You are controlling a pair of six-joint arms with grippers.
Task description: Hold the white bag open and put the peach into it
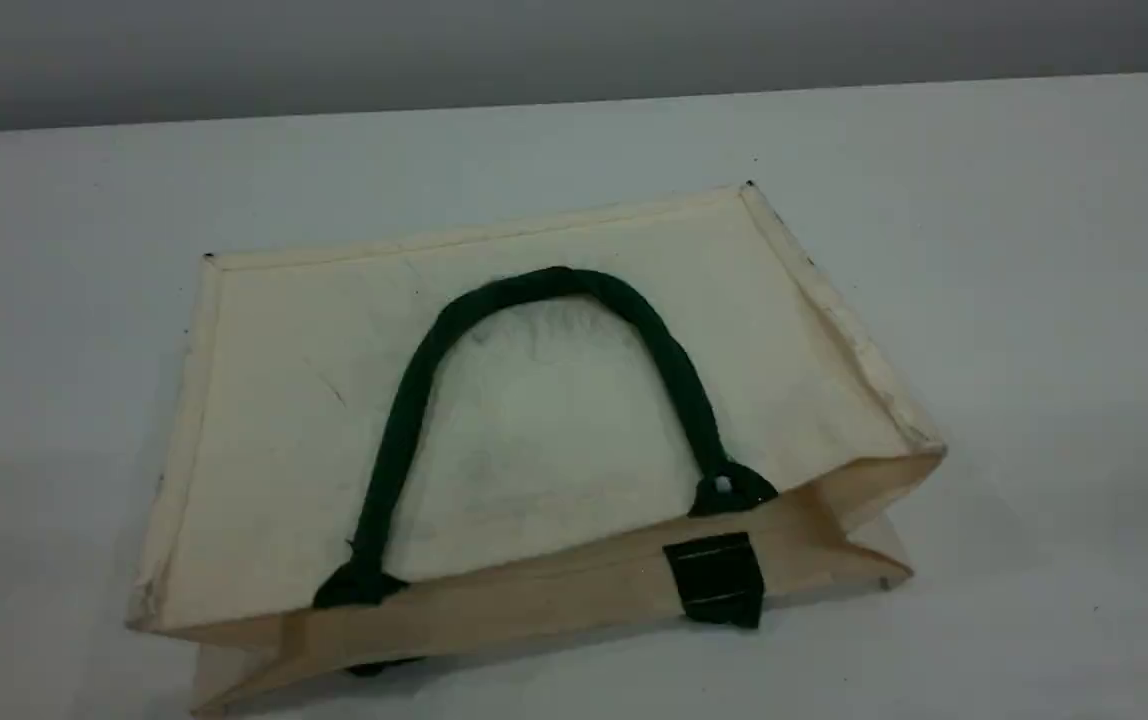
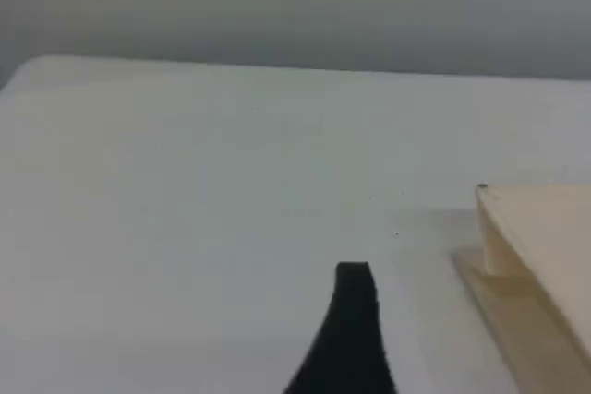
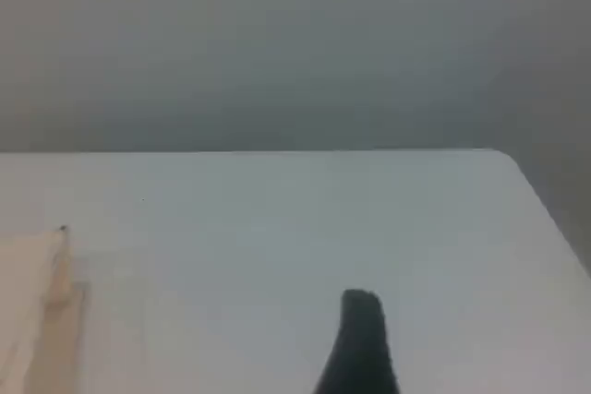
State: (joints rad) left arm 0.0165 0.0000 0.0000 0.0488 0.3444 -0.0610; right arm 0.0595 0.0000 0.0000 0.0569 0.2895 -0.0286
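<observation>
Jaws closed, left gripper and right gripper flank the white bag.

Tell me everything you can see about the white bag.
The white bag is a large cream, canvas-looking tote lying flat on its side on the table, collapsed, with its side gussets folded inward. Its mouth faces the scene camera and is pressed nearly shut. A dark green rope handle lies looped back across the upper face, and a dark green strap tab hangs over the rim. The fabric looks faintly smudged. Only the table touches it.
</observation>
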